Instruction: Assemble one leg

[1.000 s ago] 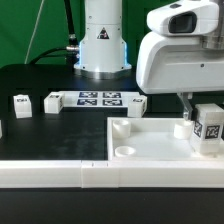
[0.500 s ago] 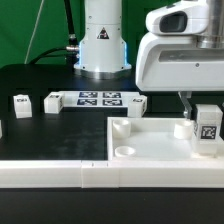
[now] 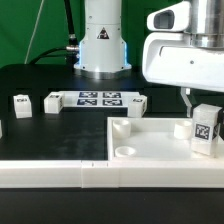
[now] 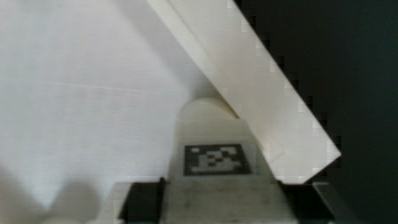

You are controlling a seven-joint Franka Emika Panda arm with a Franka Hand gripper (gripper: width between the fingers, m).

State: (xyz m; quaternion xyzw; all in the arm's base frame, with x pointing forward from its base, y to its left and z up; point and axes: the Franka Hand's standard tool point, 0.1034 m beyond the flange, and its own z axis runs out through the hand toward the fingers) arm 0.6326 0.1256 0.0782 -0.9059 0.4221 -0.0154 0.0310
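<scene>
My gripper (image 3: 205, 128) is shut on a leg (image 3: 206, 130), a short chunky white post with a black-and-white tag facing the camera. It holds the leg upright at the exterior view's right end of the large white square panel (image 3: 150, 140), over the corner there. In the wrist view the leg (image 4: 219, 150) sits between my two dark fingers (image 4: 143, 203), tag showing, above the panel's white surface (image 4: 89, 90) and beside its raised rim (image 4: 249, 70). Two more legs (image 3: 20, 104) (image 3: 52, 102) lie on the black table at the exterior view's left.
The marker board (image 3: 98, 99) lies flat behind the panel, near the robot base (image 3: 103, 45). A small white part (image 3: 138, 103) sits at its right end. A long white wall (image 3: 60, 174) runs along the front. A round socket (image 3: 124, 150) shows in the panel's near corner.
The gripper and the held leg have tilted a little; the arm body has shifted to the exterior view's left.
</scene>
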